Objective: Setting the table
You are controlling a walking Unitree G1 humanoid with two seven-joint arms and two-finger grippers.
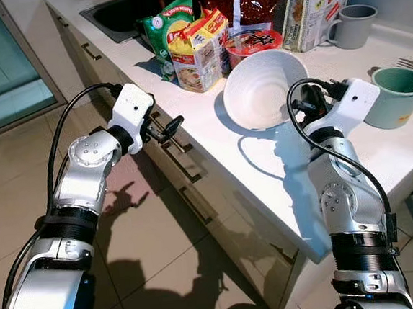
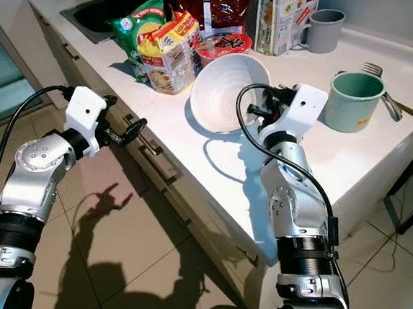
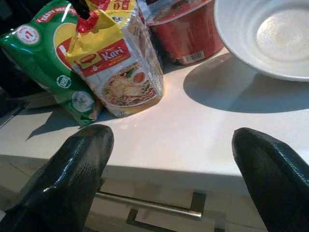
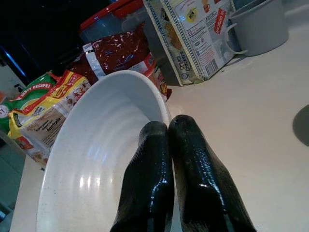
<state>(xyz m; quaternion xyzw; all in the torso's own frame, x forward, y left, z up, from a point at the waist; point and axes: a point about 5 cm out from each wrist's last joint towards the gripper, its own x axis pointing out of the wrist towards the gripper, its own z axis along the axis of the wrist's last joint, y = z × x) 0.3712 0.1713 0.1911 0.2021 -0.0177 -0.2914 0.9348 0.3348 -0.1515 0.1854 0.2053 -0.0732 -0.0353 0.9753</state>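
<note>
Bowl-lifting is the step in hand, as I judge it: the right gripper (image 4: 166, 133) has pinched the rim of the white bowl (image 1: 262, 88) and tipped it and lifted it just clear of the counter (image 1: 265, 164), so the open side faces the robot.

Going from left to right: the left gripper (image 3: 174, 145) hovers in front of the drawers (image 1: 185, 156), at about nine o'clock from the bowl, off the counter edge. Its two fingers (image 3: 72, 164) stand wide apart with nothing between them. At about eleven o'clock from the bowl lie a green packet (image 1: 162, 24) and a yellow noodle packet (image 1: 197, 50), and at twelve o'clock stands a red cup of noodles (image 1: 253, 42), sealed, close behind the bowl. The bowl itself is empty. The right gripper's fingers are pressed together over the rim at the bowl's four o'clock side. At about three o'clock stands a green mug (image 1: 396, 94); its inside I cannot see well. A grey mug (image 1: 354, 24) stands at about one o'clock beside a cracker box (image 1: 316, 4), and a fork (image 1: 405, 63) lies just behind the green mug.

The next move probably calls for a steady lift, because a grip on the rim alone lets a heavy bowl swing or slip.
</note>
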